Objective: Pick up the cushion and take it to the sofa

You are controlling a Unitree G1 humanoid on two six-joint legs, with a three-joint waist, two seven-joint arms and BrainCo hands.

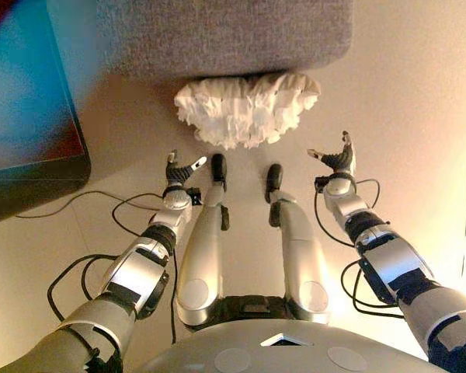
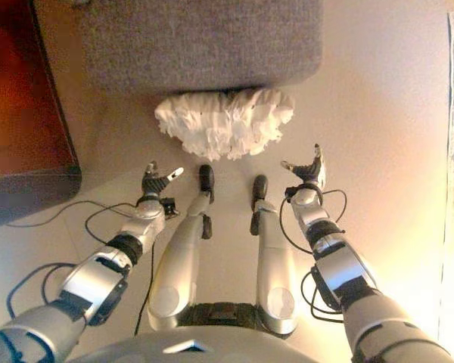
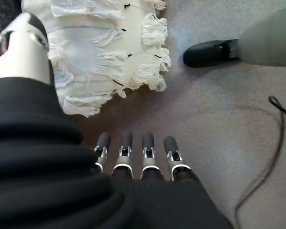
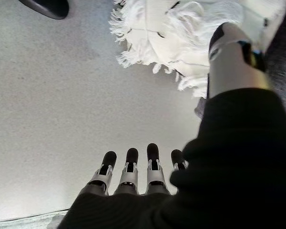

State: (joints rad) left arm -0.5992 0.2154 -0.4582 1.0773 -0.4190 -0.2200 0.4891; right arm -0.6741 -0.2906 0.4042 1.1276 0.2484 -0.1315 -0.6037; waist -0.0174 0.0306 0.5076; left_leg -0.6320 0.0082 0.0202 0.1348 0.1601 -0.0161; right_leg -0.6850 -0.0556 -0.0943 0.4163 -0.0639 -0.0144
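- White and shaggy, the fringed cushion (image 1: 247, 109) lies on the pale floor (image 1: 404, 124), pushed against the front edge of the grey sofa (image 1: 217, 31) and partly tucked beneath it.
- It looks light, soft and squashy; the loose tassels would likely slip or pull, so the body of the cushion, pressed from both sides, is the better place to take hold.
- The left hand (image 1: 180, 172) hovers just short of the cushion's left end, fingers (image 3: 126, 143) released and straight, grasping nothing.
- The right hand (image 1: 338, 159) hovers off its right end, fingers (image 4: 152, 155) likewise extended and empty.
- A dark cabinet (image 1: 31, 109) stands to the left of the sofa.
- No brand, label or readable writing shows on the cushion or the sofa.
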